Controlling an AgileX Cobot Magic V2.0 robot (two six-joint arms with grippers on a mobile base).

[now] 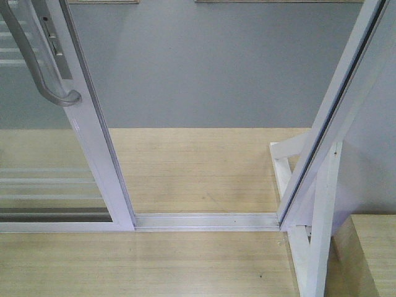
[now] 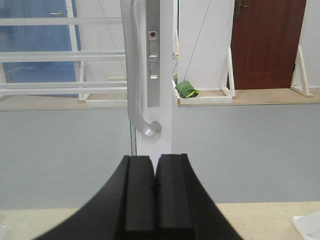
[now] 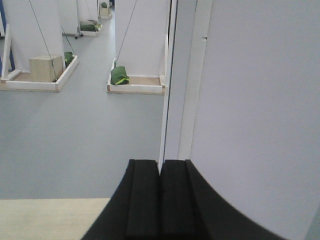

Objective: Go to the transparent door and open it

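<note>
At the left of the front view: transparent door (image 1: 93,142) stood slid aside, doorway gap beside it.
Handle (image 2: 136,75): curved, silver, on the door stile.
Left gripper (image 2: 155,197): fingers pressed together, holding nothing, below the handle.
Right gripper (image 3: 160,200): closed, empty, facing the white frame post (image 3: 187,80).

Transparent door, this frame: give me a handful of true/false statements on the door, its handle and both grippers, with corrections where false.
1. The transparent door stands slid aside, leaving a gap over the floor track. True.
2. The left gripper is clamped on the pull handle. False: its fingers are shut on nothing, and the handle is ahead of it, untouched.
3. The right gripper is wide open. False: its fingers are pressed together.
4. In the front view the handle is on the left side of the opening. True.
5. A red-brown door shows in the background of the left wrist view. True.
</note>
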